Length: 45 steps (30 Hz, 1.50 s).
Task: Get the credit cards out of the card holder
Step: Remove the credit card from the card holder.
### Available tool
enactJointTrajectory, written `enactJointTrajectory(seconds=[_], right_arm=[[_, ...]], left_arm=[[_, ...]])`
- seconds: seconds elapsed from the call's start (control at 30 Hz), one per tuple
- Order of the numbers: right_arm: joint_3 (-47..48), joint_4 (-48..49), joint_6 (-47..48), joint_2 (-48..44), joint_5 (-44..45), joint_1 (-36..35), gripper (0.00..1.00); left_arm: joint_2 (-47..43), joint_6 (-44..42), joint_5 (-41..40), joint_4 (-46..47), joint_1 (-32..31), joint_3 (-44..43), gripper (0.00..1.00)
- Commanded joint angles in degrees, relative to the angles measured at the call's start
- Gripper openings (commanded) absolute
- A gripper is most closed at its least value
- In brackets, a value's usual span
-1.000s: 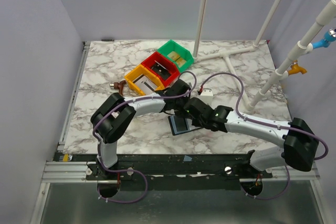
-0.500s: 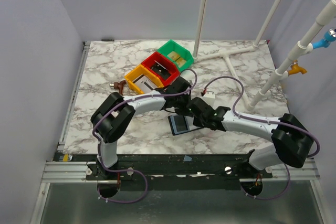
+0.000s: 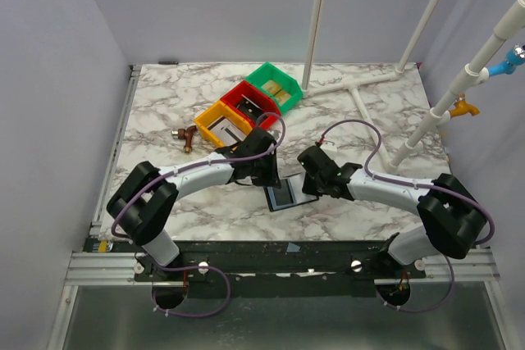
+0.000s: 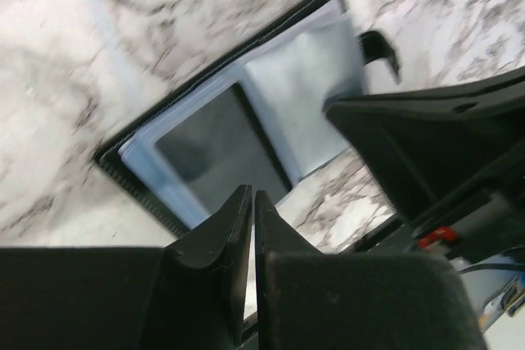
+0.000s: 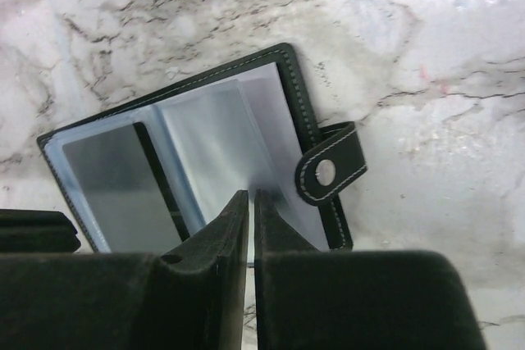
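The card holder (image 3: 284, 196) lies open on the marble table, a black bifold with bluish-grey clear sleeves. It also shows in the left wrist view (image 4: 238, 129) and in the right wrist view (image 5: 189, 153), where its snap strap (image 5: 330, 171) sticks out to the right. A grey card with a black stripe shows in its left sleeve. My left gripper (image 3: 269, 178) (image 4: 251, 196) is shut just above the holder's left edge. My right gripper (image 3: 303, 189) (image 5: 250, 196) is shut, its tips at the right sleeve; I cannot tell whether it pinches it.
Yellow (image 3: 218, 126), red (image 3: 250, 104) and green (image 3: 276, 84) bins stand in a diagonal row behind the arms, each with flat items inside. A brass fitting (image 3: 187, 134) lies left of them. White pipes (image 3: 361, 86) stand at the back right.
The left arm has swung down and to the left, and its gripper has drawn back to the holder's left edge. The right gripper has shifted slightly right. The holder has stayed in place.
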<state>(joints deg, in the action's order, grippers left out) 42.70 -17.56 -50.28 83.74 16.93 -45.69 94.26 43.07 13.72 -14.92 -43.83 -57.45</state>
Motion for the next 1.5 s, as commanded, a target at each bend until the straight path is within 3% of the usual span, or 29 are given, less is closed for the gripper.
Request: enactJointTrajectory(seconds=[0.0, 0.33, 1.2, 1.47], right_arm=[[1.7, 2.2, 2.8, -0.5, -4.8, 0.1, 0.11], [3.1, 5.1, 4.8, 2.4, -10.0, 0.2, 0.24], [0.1, 9.1, 5.8, 4.1, -16.5, 5.1, 0.25], [-3.5, 13.6, 5.1, 3.6, -23.5, 7.3, 0.28]], left_arm=[[-4.1, -0.8, -2.5, 0.5, 0.9, 6.0, 0.08], [-4.4, -0.5, -2.0, 1.8, 0.9, 7.8, 0.08], [1.7, -0.7, 0.4, 3.7, 1.0, 5.2, 0.07], [3.3, -1.0, 0.4, 3.0, 0.9, 3.9, 0.06]])
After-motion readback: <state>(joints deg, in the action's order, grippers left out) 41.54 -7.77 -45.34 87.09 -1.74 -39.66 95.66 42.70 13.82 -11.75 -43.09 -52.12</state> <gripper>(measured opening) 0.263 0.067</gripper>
